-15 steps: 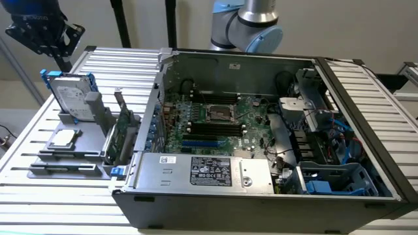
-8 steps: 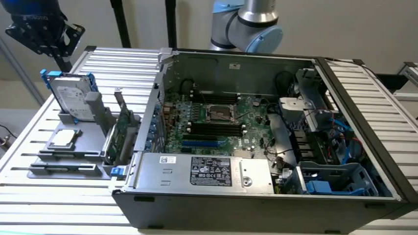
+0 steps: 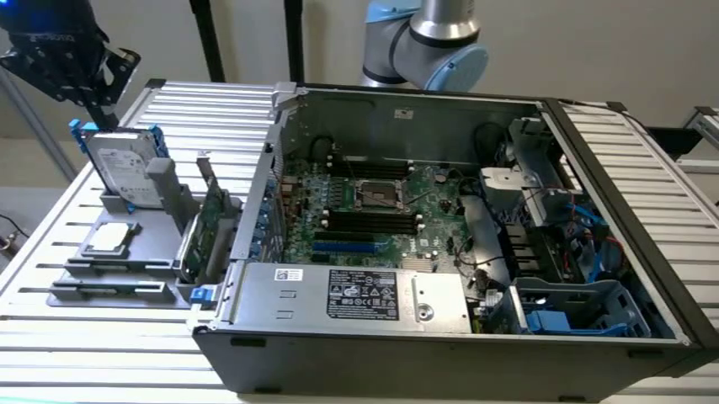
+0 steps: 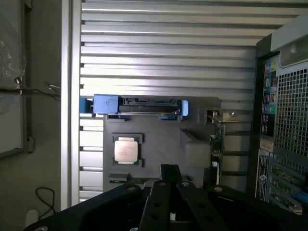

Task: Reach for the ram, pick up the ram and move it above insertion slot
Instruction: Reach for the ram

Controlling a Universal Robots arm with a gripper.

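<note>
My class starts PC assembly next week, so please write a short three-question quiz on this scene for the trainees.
1. True or false: the CPU lies flat on the grey tray.
2. In the exterior view, which part stands upright just below the hand? A. a fan B. the hard drive C. a keyboard
3. Fill in: in the exterior view, the tray sits to the ___ of the open case.

Key: 1 true; 2 B; 3 left.
</note>
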